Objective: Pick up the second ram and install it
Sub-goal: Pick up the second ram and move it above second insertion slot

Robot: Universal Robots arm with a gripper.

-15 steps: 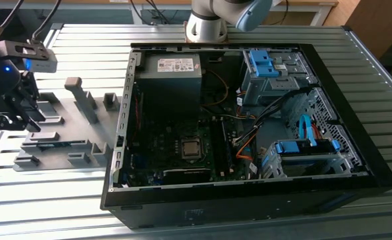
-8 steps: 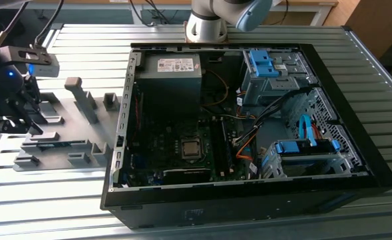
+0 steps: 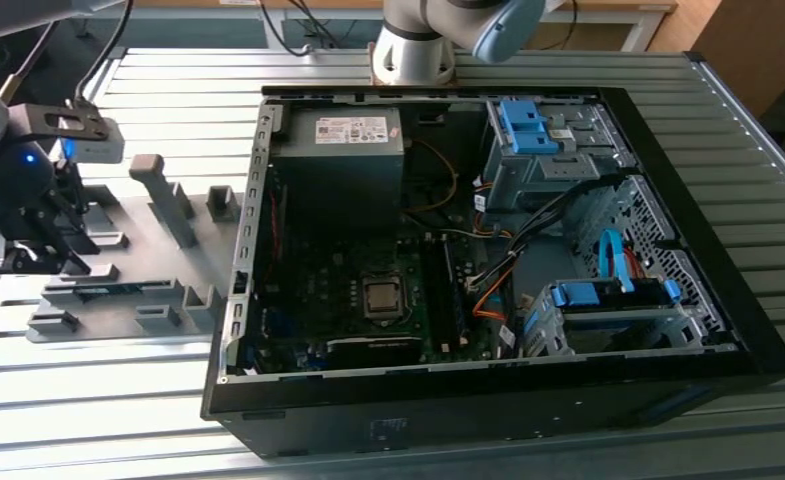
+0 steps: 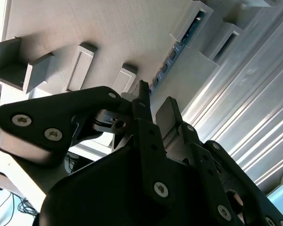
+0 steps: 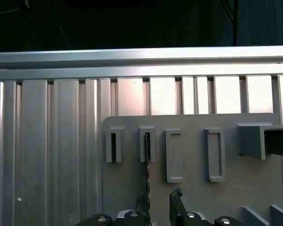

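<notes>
1. The hand [image 5: 159, 201] is released, with its two fingers [image 5: 175, 200] apart, low over the grey holder [image 5: 254, 188] on the ribbed desk [image 5: 47, 141].
2. The ram [image 5: 147, 165] stands on edge in the holder. One end sits in a slotted block, and the strip runs back between the fingers.
3. It lies just beside one finger; I cannot tell whether they touch.
4. In the exterior view the hand is at the exterior view's left, apart from the open case [image 3: 499, 250].
</notes>
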